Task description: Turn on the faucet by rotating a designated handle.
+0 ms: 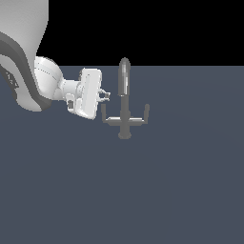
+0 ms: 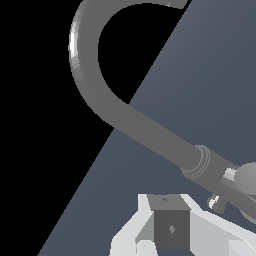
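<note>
White and boxy, my arm's gripper (image 1: 106,95) hangs turned sideways in the exterior view, its short pale fingertips (image 1: 105,94) pointing toward the small grey metal faucet (image 1: 124,102) with its tall rounded-top spout; at this size I cannot tell whether the jaws stand apart or together, and the wrist view shows only the white fingers' tip end with its dark square pad. Just below and beside those tips stands the thin grey L-shaped handle (image 1: 106,116), branching from the faucet's body on the exterior view's left, its horizontal arm level and its short tip upright; I cannot tell whether the fingers touch that tip. A mirror-twin grey lever (image 1: 142,116) reaches out on the exterior view's right. The faucet stands upright on its round base on the flat slate-blue floor (image 1: 143,190), near the middle of the exterior view. From the wrist, I see the spout as a thick grey curved pipe with a collar.
</note>
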You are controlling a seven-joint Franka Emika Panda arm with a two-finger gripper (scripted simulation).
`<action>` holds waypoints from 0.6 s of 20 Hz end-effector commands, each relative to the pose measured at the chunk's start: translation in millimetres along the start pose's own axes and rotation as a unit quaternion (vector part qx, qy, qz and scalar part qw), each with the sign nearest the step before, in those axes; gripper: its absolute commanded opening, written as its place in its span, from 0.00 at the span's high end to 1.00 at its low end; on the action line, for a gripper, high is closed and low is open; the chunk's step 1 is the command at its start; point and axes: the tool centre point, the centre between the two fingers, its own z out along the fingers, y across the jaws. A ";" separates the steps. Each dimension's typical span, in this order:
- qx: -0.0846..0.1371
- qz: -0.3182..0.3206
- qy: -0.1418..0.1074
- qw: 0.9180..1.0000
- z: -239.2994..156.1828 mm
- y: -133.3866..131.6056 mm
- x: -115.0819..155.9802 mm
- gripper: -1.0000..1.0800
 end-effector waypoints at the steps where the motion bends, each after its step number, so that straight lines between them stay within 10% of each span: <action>1: 0.012 -0.031 0.000 0.999 -1.9 8.3 -7.2 1.00; 12: 0.044 -0.110 0.003 0.993 -6.2 31.5 -24.5 1.00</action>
